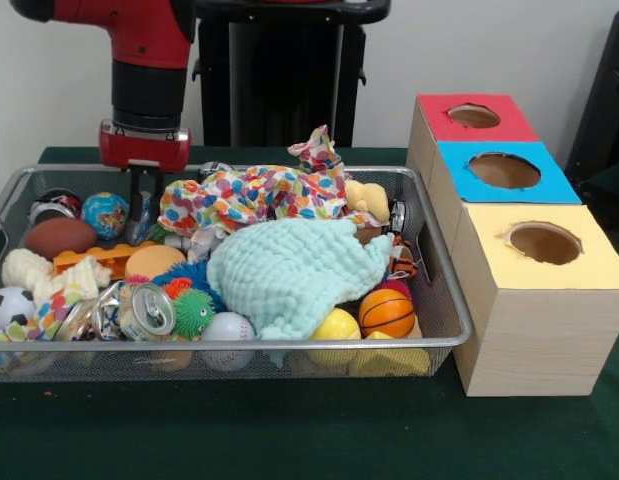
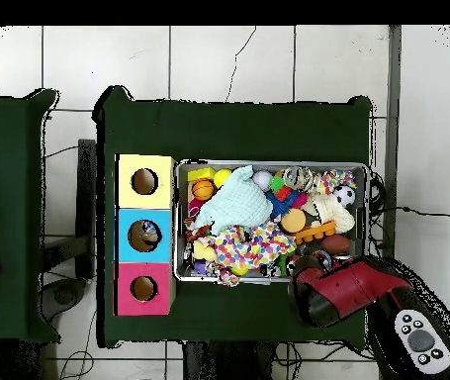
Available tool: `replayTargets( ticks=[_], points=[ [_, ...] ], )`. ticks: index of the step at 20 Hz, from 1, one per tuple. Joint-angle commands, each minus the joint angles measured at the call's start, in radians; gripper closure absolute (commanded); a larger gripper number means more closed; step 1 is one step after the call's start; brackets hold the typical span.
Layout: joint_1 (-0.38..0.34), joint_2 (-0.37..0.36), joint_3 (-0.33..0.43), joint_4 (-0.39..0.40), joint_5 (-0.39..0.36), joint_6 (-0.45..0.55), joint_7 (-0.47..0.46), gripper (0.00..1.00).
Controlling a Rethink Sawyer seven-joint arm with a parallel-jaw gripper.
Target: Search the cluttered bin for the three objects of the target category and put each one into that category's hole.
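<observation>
Here the arm (image 1: 149,60) hangs upright, end effector (image 1: 141,215) inside the bin (image 1: 444,290), grip state unclear

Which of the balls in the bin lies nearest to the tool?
The globe ball, blue with coloured patches, at the bin's far corner. It sits right beside the tool; the soccer ball, baseball and basketball lie along the front edge.

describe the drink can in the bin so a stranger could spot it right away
Start at the wire bin and go to its front left part in the front view. The can lies on its side, its silver top facing the camera, beside a green spiky ball; it is the only shiny metal thing among the soft toys there.
</observation>
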Motion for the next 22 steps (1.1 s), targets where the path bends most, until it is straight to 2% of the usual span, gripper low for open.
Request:
replayTargets(
  ticks=[1,7,12,16,22],
  points=[
    [0.024,0.080,-0.052,-0.013,0.012,0.023,0.026,1.00],
    [-0.002,0.028,-0.017,0.023,0.070,0.073,-0.063,1.00],
    [-0.053,-0.125,0.046,0.120,0.193,0.165,-0.206,1.00],
    [-0.080,-0.233,0.094,0.165,0.286,0.239,-0.311,1.00],
    [-0.111,-0.329,0.159,0.201,0.375,0.328,-0.394,1.00]
  ],
)
